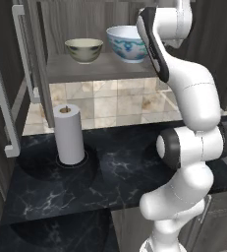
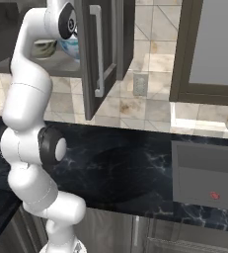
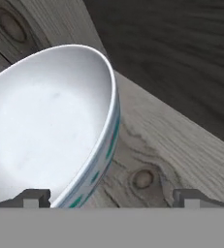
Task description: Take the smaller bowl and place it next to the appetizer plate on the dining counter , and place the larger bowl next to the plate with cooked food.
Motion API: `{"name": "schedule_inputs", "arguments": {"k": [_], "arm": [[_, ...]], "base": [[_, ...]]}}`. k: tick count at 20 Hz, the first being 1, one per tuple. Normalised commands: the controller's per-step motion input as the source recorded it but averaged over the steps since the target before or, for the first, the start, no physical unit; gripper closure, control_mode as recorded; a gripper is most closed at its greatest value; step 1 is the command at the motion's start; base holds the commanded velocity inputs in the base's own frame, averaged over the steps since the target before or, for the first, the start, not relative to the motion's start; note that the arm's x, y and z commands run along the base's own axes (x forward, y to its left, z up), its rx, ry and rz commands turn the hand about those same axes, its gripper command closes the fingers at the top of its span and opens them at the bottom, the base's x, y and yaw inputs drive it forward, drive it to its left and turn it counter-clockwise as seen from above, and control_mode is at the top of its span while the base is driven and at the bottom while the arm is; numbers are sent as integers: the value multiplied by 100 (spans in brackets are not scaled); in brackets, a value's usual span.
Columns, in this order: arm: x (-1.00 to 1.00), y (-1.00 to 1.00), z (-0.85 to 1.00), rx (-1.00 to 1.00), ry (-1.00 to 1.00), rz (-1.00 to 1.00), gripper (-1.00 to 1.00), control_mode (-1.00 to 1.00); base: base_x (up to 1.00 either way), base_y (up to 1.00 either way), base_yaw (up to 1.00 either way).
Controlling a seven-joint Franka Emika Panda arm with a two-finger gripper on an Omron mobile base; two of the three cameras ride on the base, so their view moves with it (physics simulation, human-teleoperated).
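Wide-open gripper (image 3: 111, 196) straddles the glossy rim of the larger bowl (image 3: 45, 126), apparently untouched, on grainy knotted wooden shelf (image 3: 171, 150) beside the smaller bowl (image 1: 84, 49).

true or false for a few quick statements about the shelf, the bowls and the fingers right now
1. Both bowls sit on the wooden shelf. True.
2. The smaller bowl is stacked inside the larger bowl. False: they stand side by side, apart.
3. The gripper has its fingers closed on a bowl. False: they are spread open, straddling the larger bowl's rim.
4. A paper towel roll stands upright on the black counter. True.
5. The paper towel roll lies on its side. False: upright.
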Motion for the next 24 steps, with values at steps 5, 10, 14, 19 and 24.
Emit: {"name": "schedule_inputs", "arguments": {"k": [5,10,14,19,24], "arm": [[31,0,-25,3,-4,2,-100,-100],[39,0,-19,4,-17,0,-100,-100],[55,0,-90,0,0,0,-100,-100],[62,1,-99,0,-1,0,-100,-100],[21,0,-89,-1,-22,-4,100,-100]], "base": [[0,0,0],[0,0,0],[0,0,0],[0,0,0],[0,0,0]]}}
